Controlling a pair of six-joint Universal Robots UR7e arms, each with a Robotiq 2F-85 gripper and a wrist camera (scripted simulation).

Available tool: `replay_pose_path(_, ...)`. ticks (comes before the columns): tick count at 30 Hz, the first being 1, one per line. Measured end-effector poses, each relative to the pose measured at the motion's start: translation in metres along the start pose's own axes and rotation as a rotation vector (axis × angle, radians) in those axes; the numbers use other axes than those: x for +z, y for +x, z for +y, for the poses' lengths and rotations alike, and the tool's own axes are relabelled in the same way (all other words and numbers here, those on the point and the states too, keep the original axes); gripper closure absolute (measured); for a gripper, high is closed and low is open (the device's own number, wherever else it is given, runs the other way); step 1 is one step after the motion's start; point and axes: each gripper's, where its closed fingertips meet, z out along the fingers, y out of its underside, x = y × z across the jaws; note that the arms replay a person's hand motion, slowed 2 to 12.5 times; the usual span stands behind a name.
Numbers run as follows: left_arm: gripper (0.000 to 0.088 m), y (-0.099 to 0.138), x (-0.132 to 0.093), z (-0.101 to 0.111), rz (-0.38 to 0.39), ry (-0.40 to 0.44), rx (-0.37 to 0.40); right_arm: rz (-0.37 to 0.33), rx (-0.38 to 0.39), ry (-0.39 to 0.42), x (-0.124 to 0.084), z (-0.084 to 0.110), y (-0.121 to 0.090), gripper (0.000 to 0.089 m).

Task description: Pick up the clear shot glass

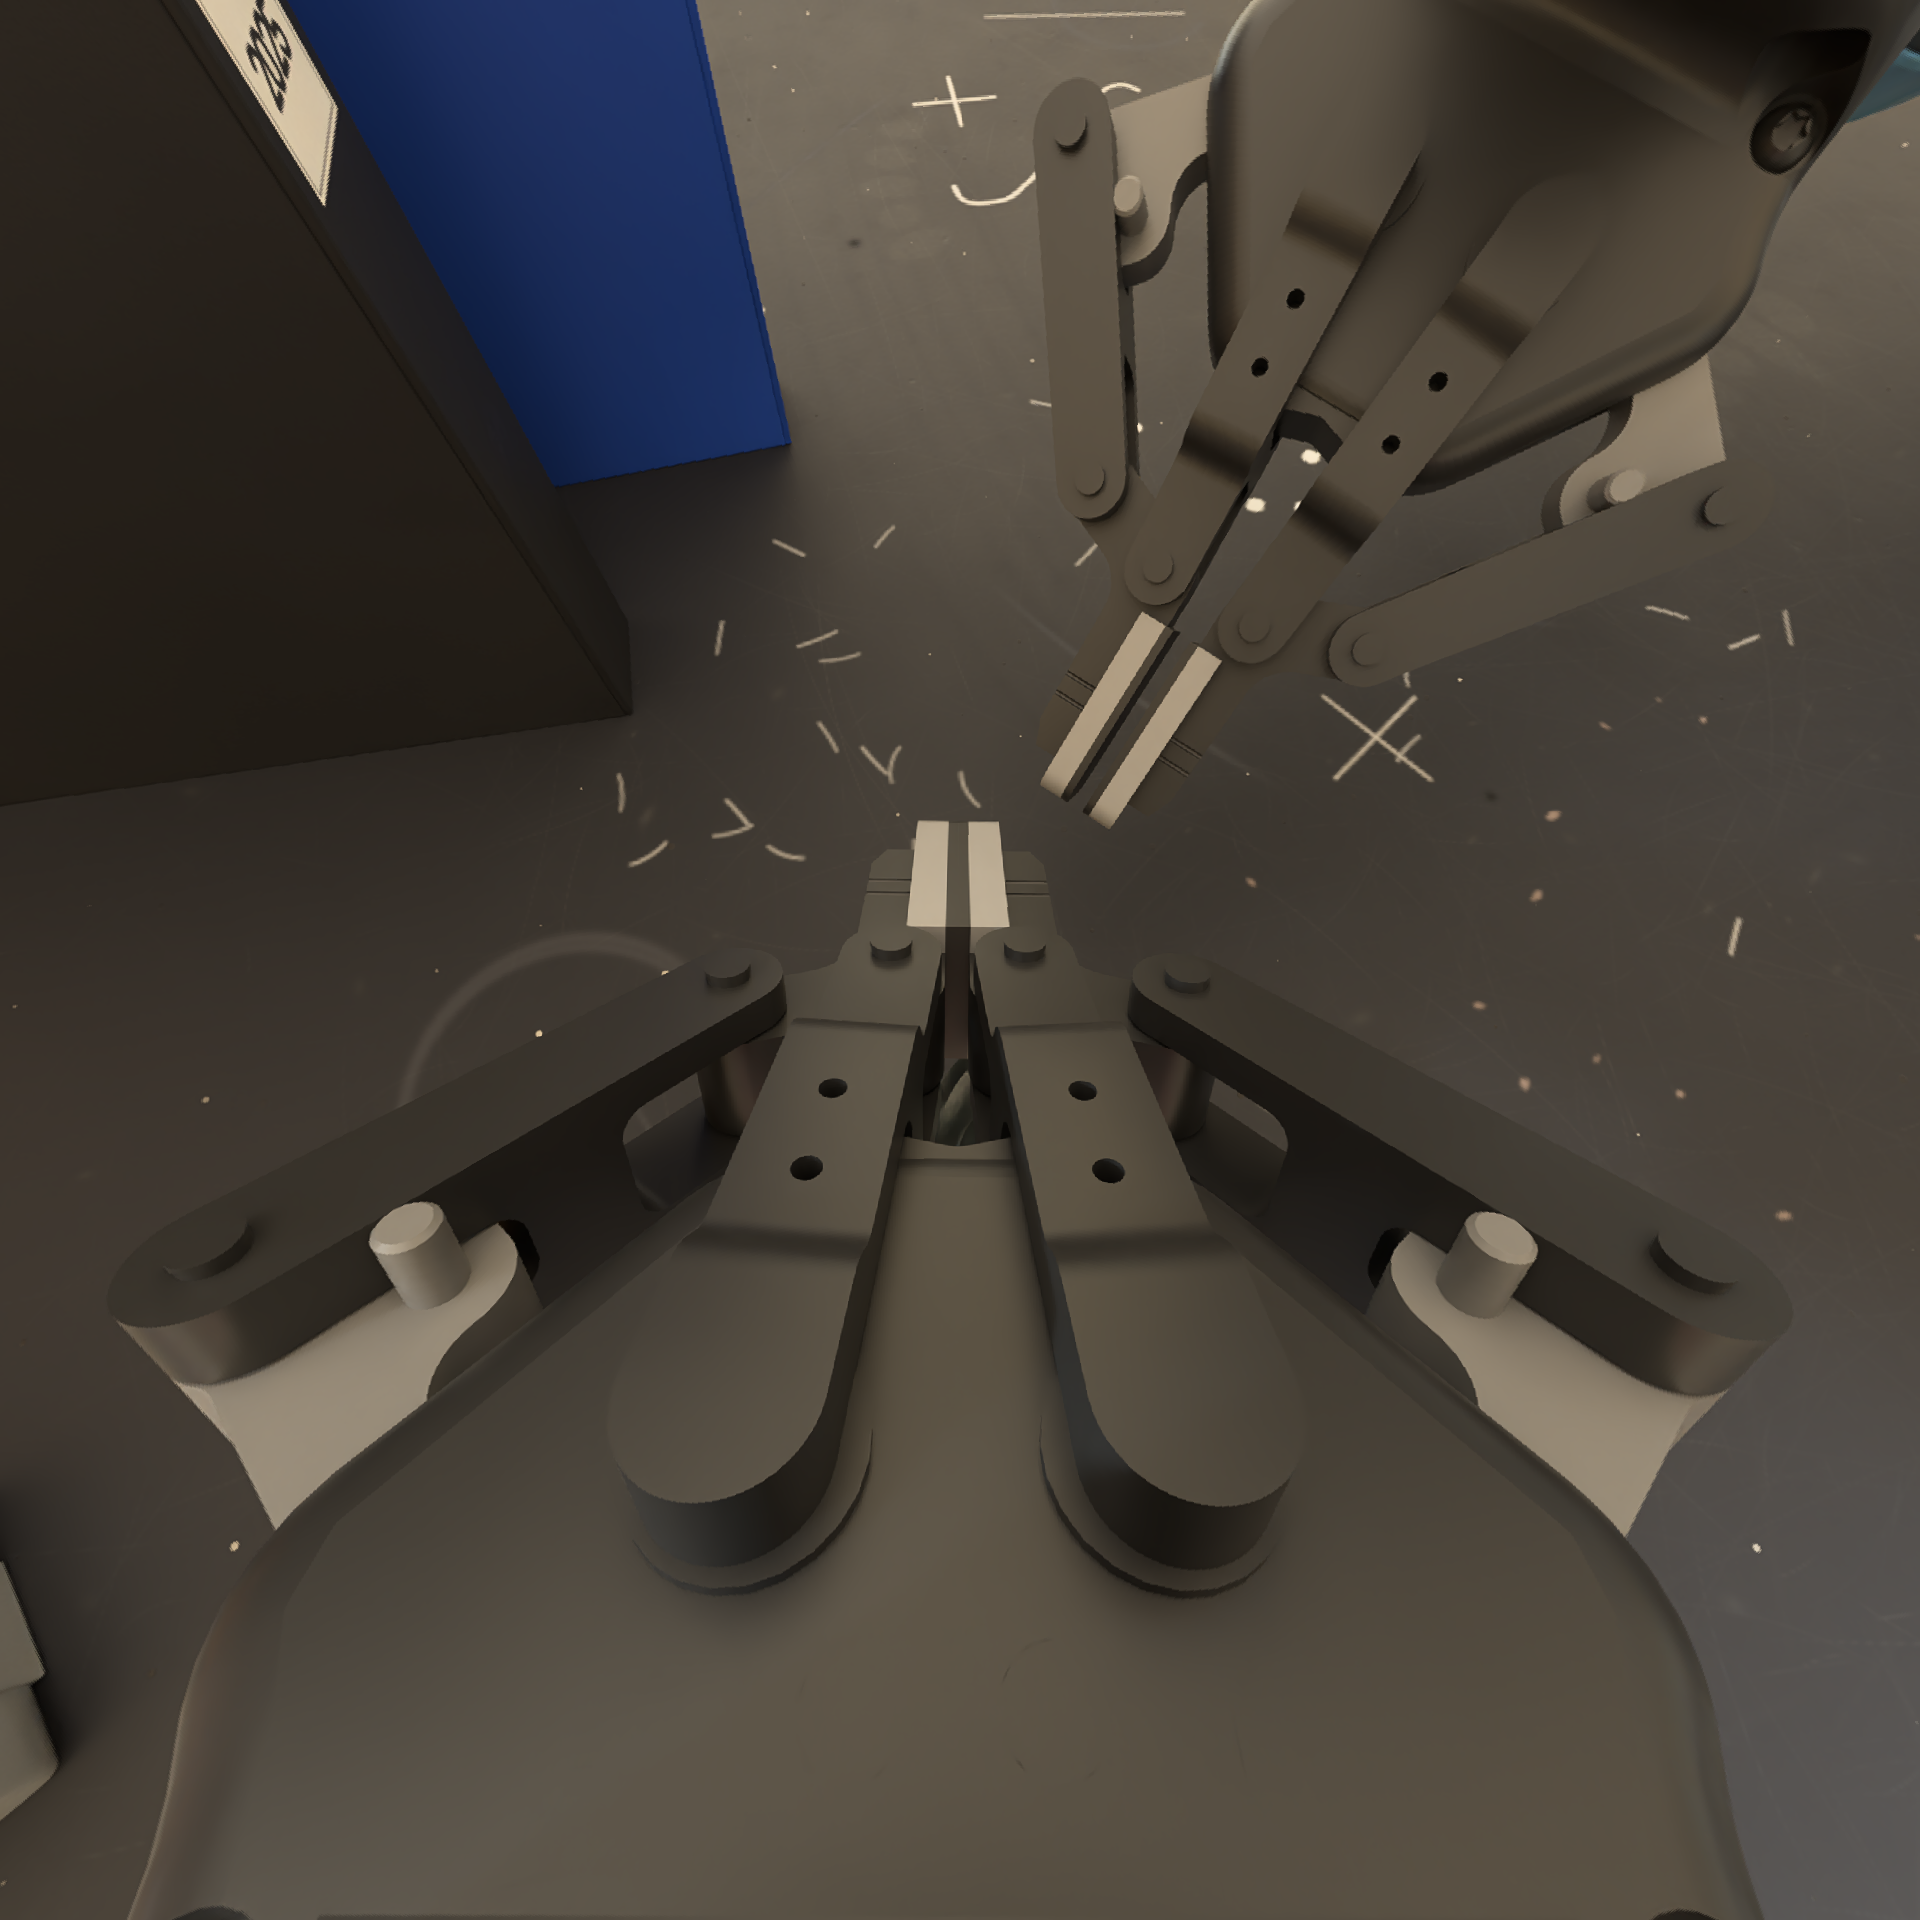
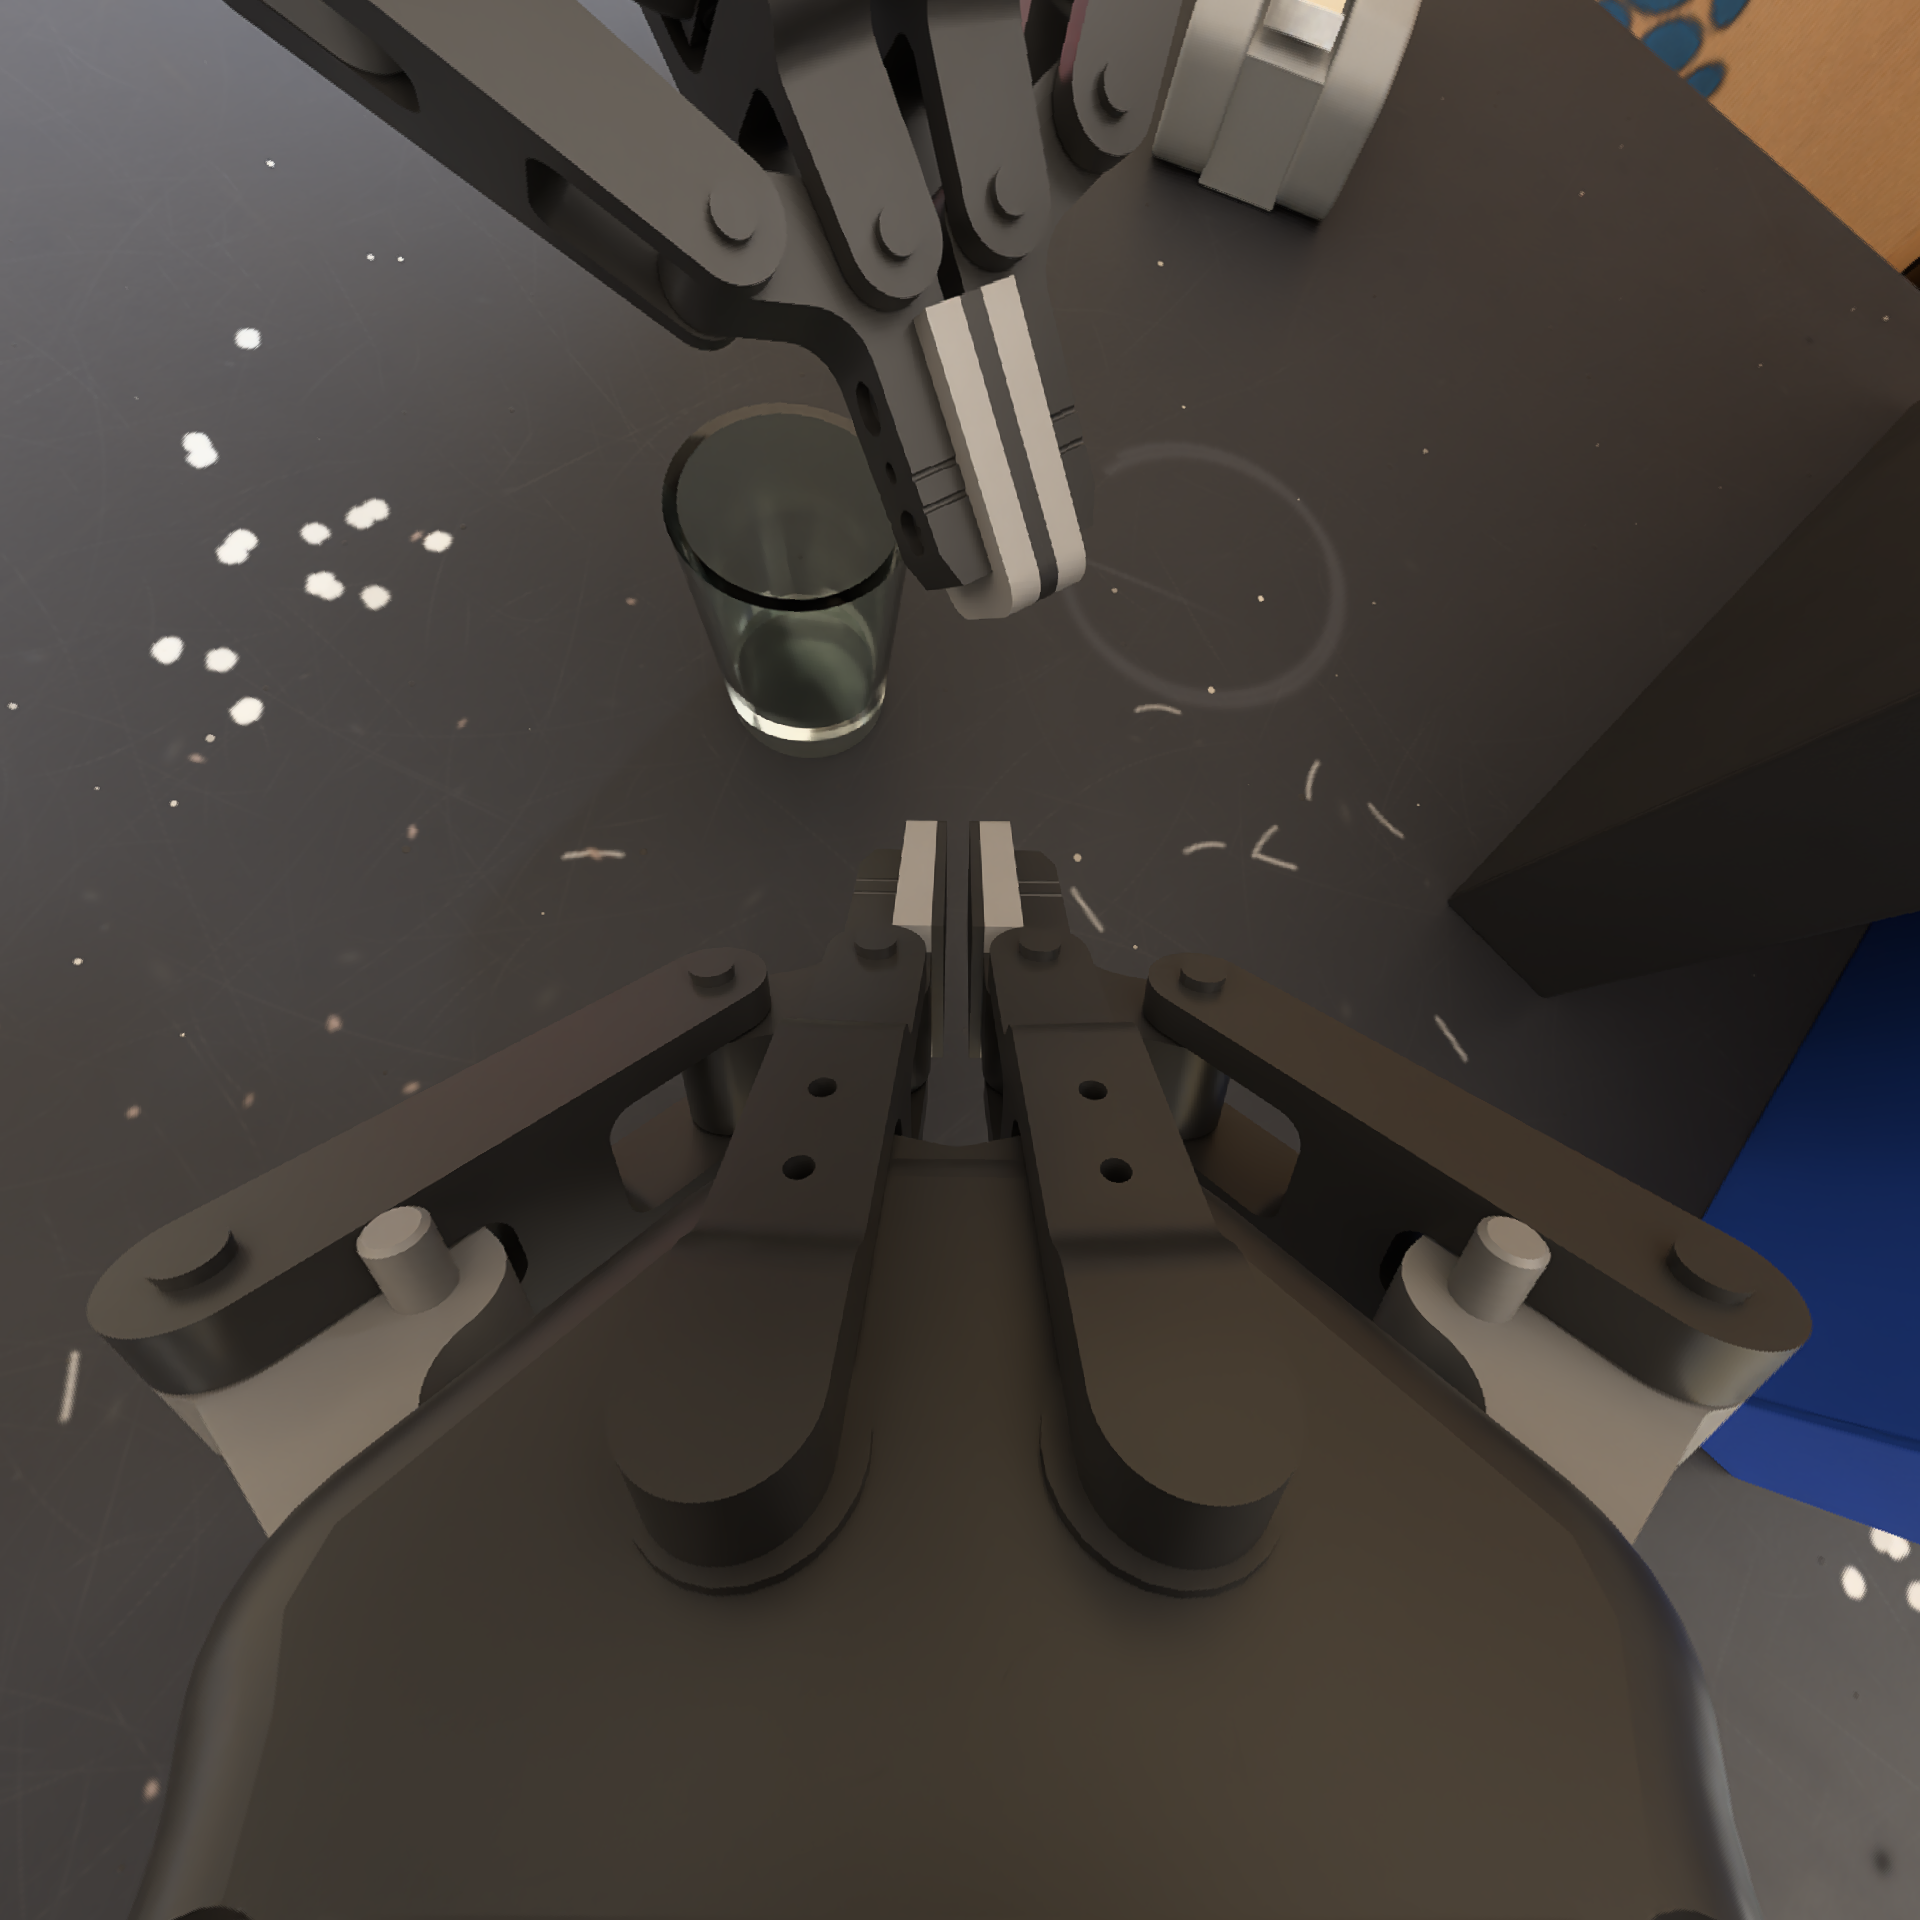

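Right gripper (image 2: 958, 873), dark metal, pale pads pressed together on nothing; beyond it the clear, upright, empty shot glass (image 2: 795, 613) on the dark scuffed table (image 2: 312, 935), away from its edges; left gripper (image 2: 1013, 488), likewise closed and empty, just beside the glass.

Dark scuffed tabletop (image 2: 416, 935) with chalk-like marks, black box (image 1: 208, 468), blue box (image 1: 582, 229).

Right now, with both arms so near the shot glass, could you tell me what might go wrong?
1. The left end effector hangs shut right beside the upright clear shot glass; a sideways move could tip it.
2. Both end effectors are shut, so either must open before grasping.
3. The right end effector points close to the left one; the two could collide over the dark table.
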Motion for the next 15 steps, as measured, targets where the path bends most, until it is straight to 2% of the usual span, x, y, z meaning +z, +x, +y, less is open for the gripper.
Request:
replay_pose_path(6, 0.0882, 0.0000, 0.0001, -0.0002, -0.002, 0.000, 0.003, 0.020, -0.018, -0.029, -0.0014, 0.0012, 0.0029, 0.0856)
replay_pose_path(15, 0.0882, -0.0001, 0.0002, 0.0000, -0.007, -0.005, 0.008, 0.044, -0.107, -0.109, -0.0047, 0.0019, 0.0050, 0.0854)
